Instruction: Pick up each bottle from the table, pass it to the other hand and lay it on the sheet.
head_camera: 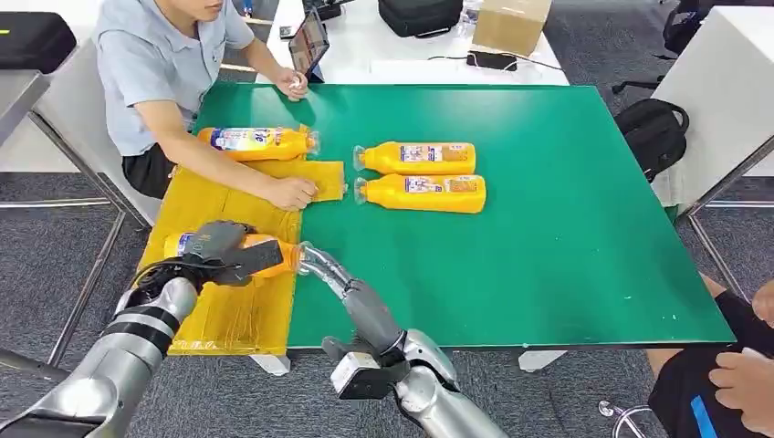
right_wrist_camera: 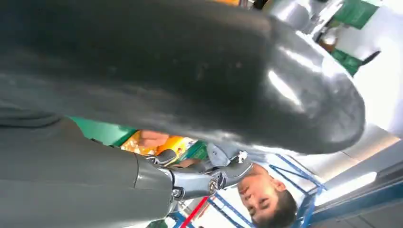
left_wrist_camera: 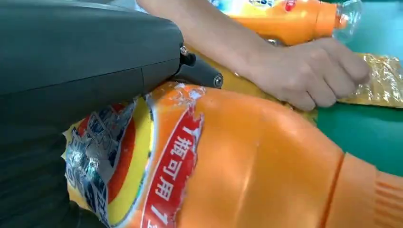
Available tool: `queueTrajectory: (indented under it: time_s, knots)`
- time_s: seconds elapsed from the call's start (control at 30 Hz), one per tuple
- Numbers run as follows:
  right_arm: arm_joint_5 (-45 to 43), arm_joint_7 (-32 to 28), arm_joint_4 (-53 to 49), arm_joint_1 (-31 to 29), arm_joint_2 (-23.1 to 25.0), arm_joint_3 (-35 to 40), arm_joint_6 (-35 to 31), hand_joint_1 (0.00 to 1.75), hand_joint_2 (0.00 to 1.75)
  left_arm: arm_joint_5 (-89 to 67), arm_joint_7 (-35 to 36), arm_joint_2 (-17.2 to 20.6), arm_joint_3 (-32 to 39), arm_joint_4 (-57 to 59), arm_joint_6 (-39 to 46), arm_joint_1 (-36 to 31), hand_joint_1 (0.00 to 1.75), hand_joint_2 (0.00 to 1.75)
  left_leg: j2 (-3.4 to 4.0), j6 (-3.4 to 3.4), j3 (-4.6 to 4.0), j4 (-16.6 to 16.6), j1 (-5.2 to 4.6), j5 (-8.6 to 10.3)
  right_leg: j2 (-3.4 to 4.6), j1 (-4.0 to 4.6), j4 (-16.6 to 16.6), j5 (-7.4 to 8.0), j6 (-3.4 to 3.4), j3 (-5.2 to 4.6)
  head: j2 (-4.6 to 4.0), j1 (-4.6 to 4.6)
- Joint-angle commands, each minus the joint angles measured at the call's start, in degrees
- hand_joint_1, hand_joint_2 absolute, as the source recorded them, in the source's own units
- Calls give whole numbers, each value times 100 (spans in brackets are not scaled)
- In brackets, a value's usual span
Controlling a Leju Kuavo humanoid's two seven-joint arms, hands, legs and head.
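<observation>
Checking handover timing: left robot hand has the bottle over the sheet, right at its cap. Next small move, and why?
Probably release with the right robot hand and draw it back: the left robot hand already grips the bottle over the yellow sheet, so it can then lower it, clear of the person's hand.

I saw bright, even indoor light with soft shadows on the counter [head_camera: 566,228]. Glare streaked my right hand [right_wrist_camera: 285,90], which filled the frame blurred; ceiling lights [right_wrist_camera: 366,183] shone behind.
</observation>
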Motion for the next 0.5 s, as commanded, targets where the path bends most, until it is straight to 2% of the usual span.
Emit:
queueTrajectory:
  time_s: [0.03,0.17,0.3,0.5]
  knots:
    - [-227,-190,145,-286,-247,527,38,0,0,201,122,122,-531,1079,-150,-292,0,175,7,7,24,-10,-1,3,-1,4,-6,3,-20,19,0,0]
    - [-289,-190,207,-352,-233,605,81,0,0,392,202,81,-484,1392,-241,-456,0,175,13,9,26,-9,-1,4,3,4,0,5,-22,16,0,0]
    - [-456,-190,320,-477,-239,793,166,0,0,899,-377,494,-440,1664,-1116,-670,0,175,27,4,29,-10,1,5,11,8,1,15,-42,11,0,-2]
    - [-669,-190,355,-614,-262,1021,202,0,0,1081,-573,786,-825,1636,-1630,-769,0,175,40,-4,37,-11,1,7,29,6,8,17,-38,12,0,-2]
